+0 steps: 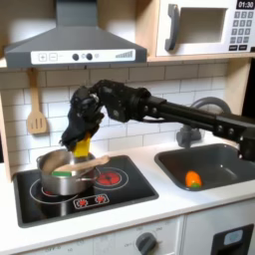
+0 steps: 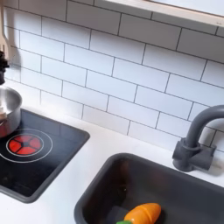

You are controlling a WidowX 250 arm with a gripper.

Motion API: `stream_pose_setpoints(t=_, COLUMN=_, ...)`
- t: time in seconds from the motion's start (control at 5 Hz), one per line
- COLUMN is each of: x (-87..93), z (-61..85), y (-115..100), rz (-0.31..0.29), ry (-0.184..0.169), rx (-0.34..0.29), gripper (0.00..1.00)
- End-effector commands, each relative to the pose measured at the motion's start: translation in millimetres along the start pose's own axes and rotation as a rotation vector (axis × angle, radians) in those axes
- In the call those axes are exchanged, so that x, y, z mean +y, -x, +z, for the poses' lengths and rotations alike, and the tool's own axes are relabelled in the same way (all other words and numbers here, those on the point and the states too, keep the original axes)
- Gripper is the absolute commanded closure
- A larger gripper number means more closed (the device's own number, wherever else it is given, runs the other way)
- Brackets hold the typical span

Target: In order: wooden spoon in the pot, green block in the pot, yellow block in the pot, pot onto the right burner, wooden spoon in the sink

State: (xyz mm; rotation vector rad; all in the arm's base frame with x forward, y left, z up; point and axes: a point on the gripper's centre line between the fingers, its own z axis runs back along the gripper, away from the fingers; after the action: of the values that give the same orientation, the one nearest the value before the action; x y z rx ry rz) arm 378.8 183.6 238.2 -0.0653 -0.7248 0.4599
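Observation:
In the first exterior view the shiny pot (image 1: 62, 171) stands on the left ring of the black cooktop. The wooden spoon (image 1: 97, 162) leans in it, its handle sticking out to the right. The green block (image 1: 62, 174) lies inside the pot. My gripper (image 1: 80, 146) hangs just above the pot's right rim, shut on the yellow block (image 1: 80, 149). The right burner (image 1: 108, 178) glows red and bare. In the second exterior view the pot's edge (image 2: 7, 109) shows at the far left, beside the right burner (image 2: 24, 144).
A dark sink (image 1: 234, 171) at the first exterior view's right holds a small orange-red toy (image 1: 193, 179), with a grey faucet (image 2: 194, 140) behind it. A slotted wooden spatula (image 1: 37, 110) hangs on the tiled wall at the left. A range hood sits overhead.

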Motion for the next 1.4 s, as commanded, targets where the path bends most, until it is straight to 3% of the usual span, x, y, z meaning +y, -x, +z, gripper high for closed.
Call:
stream_pose_setpoints(t=0.0, x=11.9, z=-16.5, y=2, rz=-0.001, ry=-0.025, rx=0.034, gripper=1.0)
stream_pose_setpoints(t=0.2, x=13.4, z=-30.2, y=4, rz=0.002, ry=-0.026, rx=0.062, gripper=1.0)
stream_pose_setpoints(t=0.4, x=19.2, z=-35.6, y=0, rz=0.017, ry=-0.041, rx=0.061, gripper=0.0)
stream_pose_setpoints(t=0.8, x=11.8, z=-32.3, y=-4, rz=-0.019, ry=-0.022, rx=0.05, gripper=0.0)
stream_pose_setpoints(t=1.2, x=6.1, z=-20.8, y=0, rz=-0.071, ry=-0.006, rx=-0.005, gripper=0.0)
